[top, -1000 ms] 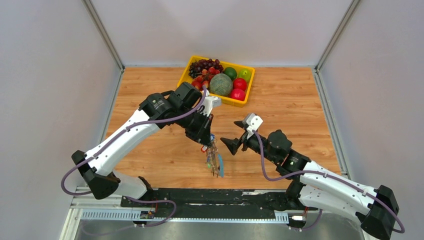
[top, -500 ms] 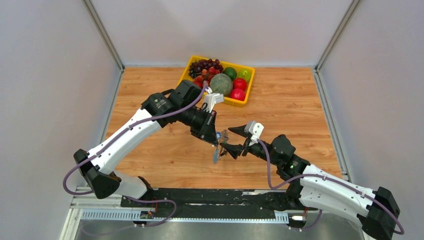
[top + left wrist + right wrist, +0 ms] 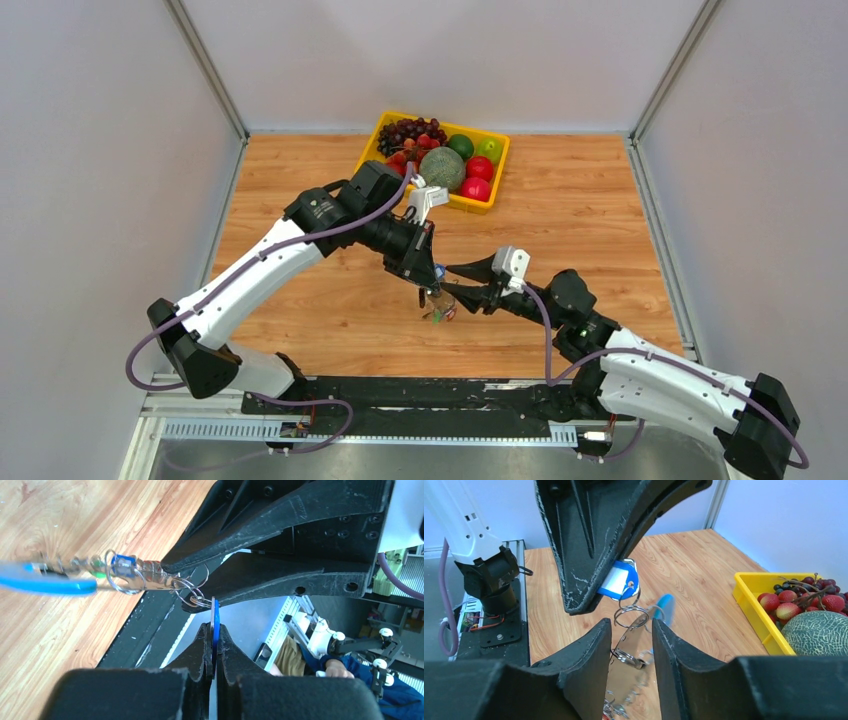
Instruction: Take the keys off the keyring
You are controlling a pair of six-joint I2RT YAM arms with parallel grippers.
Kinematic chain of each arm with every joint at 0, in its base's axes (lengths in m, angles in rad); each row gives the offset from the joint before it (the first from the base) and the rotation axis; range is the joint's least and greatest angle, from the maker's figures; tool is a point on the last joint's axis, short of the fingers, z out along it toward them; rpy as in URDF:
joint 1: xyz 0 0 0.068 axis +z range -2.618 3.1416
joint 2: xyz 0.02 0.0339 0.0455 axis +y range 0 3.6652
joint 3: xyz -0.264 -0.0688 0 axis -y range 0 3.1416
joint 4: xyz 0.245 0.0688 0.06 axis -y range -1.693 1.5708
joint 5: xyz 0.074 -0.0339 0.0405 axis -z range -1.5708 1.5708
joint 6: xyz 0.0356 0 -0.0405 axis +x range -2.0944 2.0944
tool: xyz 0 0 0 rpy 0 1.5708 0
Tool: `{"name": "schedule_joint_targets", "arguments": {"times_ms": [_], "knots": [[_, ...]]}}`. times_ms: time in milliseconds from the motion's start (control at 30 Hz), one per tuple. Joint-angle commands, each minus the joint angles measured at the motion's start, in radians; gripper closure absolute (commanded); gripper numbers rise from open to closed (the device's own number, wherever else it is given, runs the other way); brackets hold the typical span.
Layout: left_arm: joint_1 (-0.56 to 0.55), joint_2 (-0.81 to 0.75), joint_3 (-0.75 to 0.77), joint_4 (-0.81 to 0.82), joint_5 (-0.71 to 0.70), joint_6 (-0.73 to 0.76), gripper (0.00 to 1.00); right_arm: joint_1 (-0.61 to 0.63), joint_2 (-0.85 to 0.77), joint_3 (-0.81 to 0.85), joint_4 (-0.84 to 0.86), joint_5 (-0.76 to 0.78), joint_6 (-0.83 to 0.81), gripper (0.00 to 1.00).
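Note:
My left gripper (image 3: 428,284) is shut on a flat blue tag (image 3: 620,581) at the top of the key bunch and holds it above the table. It shows edge-on between the jaws in the left wrist view (image 3: 214,625). Small wire rings (image 3: 630,616), a shiny metal strip and blurred keys (image 3: 624,705) hang below it. The keyring's blue band (image 3: 47,582) stretches away to the left beside small blue and green key heads (image 3: 117,566). My right gripper (image 3: 447,280) is open, its fingers (image 3: 589,655) on either side of the hanging rings, apart from them.
A yellow tray (image 3: 372,150) of fruit, with a melon, grapes and strawberries, stands at the back of the wooden table; its rim also shows in the right wrist view (image 3: 754,610). The black base rail (image 3: 400,395) runs along the near edge.
My right gripper has moved left and now has a finger on each side of the bunch. My left gripper has turned and lifted, and the bunch hangs shorter than before.

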Motion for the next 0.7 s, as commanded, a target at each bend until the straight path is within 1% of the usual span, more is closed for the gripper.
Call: {"name": "schedule_joint_targets", "arguments": {"times_ms": [0,233,333,367,467,533,600,667], "knots": [[0.001,-0.044,-0.005,0.054,0.038,-0.021,1.00,-0.003,-0.021,0.040,0.060,-0.051,0.001,0.60],[0.001,-0.047,-0.004,0.057,0.040,-0.024,1.00,-0.003,-0.022,0.051,0.042,-0.091,-0.003,0.62],[0.001,-0.050,-0.003,0.059,0.040,-0.025,1.00,-0.003,-0.015,0.060,0.026,-0.113,-0.008,0.60],[0.001,-0.051,-0.003,0.060,0.040,-0.026,1.00,-0.003,-0.013,0.064,0.018,-0.122,-0.012,0.58],[0.001,-0.051,-0.007,0.060,0.039,-0.027,1.00,-0.003,-0.004,0.083,-0.012,-0.138,-0.022,0.40],[0.001,-0.050,-0.009,0.060,0.039,-0.028,1.00,-0.002,-0.002,0.092,-0.025,-0.128,-0.022,0.31],[0.001,-0.053,-0.009,0.061,0.038,-0.029,1.00,-0.003,-0.008,0.090,-0.031,-0.107,-0.018,0.29],[0.001,-0.056,-0.008,0.061,0.036,-0.029,1.00,-0.003,-0.021,0.086,-0.035,-0.069,-0.006,0.28]]}}
